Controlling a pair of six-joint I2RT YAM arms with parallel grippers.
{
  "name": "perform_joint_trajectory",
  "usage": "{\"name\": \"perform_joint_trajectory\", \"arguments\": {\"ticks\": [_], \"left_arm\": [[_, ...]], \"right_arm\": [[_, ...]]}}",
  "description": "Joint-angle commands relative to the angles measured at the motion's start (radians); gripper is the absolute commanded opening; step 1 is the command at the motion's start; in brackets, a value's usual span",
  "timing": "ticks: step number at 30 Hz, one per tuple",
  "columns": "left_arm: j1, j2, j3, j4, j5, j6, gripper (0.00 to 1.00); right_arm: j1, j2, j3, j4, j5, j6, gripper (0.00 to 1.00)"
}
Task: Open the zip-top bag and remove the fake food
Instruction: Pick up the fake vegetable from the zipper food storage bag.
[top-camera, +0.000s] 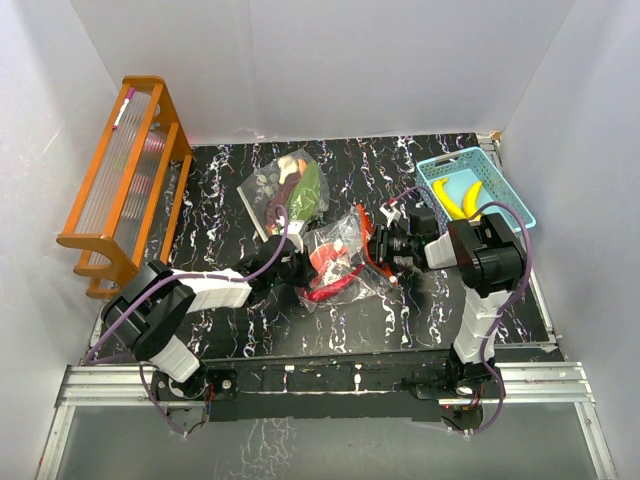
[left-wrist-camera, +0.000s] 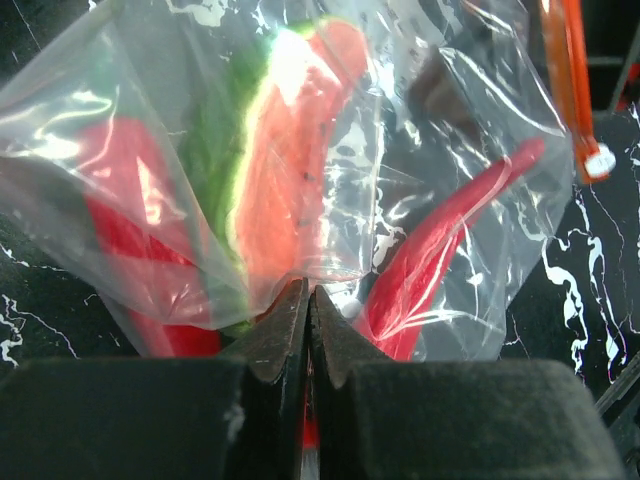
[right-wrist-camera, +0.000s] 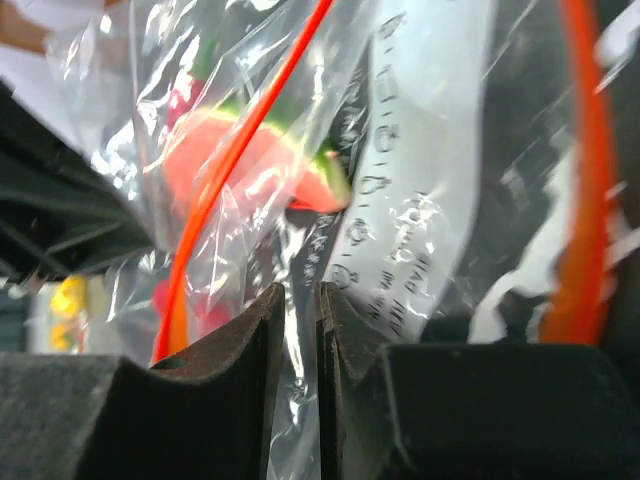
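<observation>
At the centre of the table (top-camera: 215, 190), the zip-top bag (top-camera: 338, 265) lies crosswise, the left gripper (top-camera: 295, 262) clamped on its left-hand film and the right gripper (top-camera: 380, 250) part open at the film beside its orange zip (right-wrist-camera: 590, 200).

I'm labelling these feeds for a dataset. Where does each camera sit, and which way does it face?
Top external: above and behind the arm bases, facing down onto the table; left arm and right arm show, meeting at the zip-top bag.
Left wrist: on the left arm, facing along the left gripper, shut on the bag; watermelon slice and red chilli inside.
Right wrist: on the right arm, facing along the right gripper, part open at the bag's film.
Shared: both wrist views show the watermelon slice.
</observation>
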Motion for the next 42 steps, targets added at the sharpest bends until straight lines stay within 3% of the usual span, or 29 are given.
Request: {"name": "perform_joint_trajectory", "arguments": {"ticks": [1, 4, 9, 18, 27, 33, 42], "left_arm": [[0.002, -0.032, 0.004, 0.006, 0.009, 0.011, 0.00], [0.001, -0.018, 0.013, 0.007, 0.010, 0.011, 0.00], [0.001, 0.000, 0.015, 0.023, -0.008, 0.010, 0.00], [0.001, 0.051, 0.026, 0.051, -0.047, -0.009, 0.00], [0.001, 0.050, 0.052, 0.034, -0.082, -0.005, 0.00], [0.007, 0.050, 0.076, 0.020, -0.094, -0.005, 0.00], [0.021, 0.022, 0.084, -0.005, -0.109, 0.008, 0.00]], "right_arm": [[0.003, -0.008, -0.052, 0.104, -0.211, 0.055, 0.22], [0.010, -0.049, -0.086, 0.146, -0.249, 0.084, 0.23], [0.017, -0.112, -0.122, 0.118, -0.225, 0.073, 0.34], [0.142, -0.124, -0.124, -0.090, -0.164, -0.034, 0.55], [0.246, -0.164, -0.157, -0.283, -0.004, -0.160, 0.54], [0.307, -0.262, -0.199, -0.321, 0.009, -0.138, 0.51], [0.340, -0.312, -0.245, -0.344, 0.080, -0.123, 0.16]]}}
